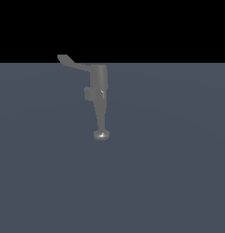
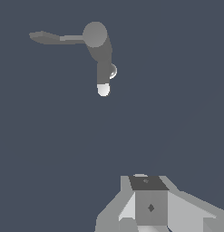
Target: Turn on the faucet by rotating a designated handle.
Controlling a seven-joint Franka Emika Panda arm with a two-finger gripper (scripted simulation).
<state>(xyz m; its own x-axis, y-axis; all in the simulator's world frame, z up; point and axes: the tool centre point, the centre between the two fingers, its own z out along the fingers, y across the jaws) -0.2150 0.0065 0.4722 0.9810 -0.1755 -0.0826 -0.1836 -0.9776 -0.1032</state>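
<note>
exterior view: i see the faucet point(image 1: 99, 98) upright on the grey floor point(image 1: 168, 173), handle point(image 1: 72, 62) sticking out to the exterior view's left. wrist view: gripper point(image 2: 149, 204) well apart from it, can't tell if clenched or released.

My gripper point(image 2: 149, 206) is showing only partly in the wrist view, the picture's edge cutting it off at six o'clock, so I cannot tell its jaw gap. The exterior view is missing it entirely.
</note>
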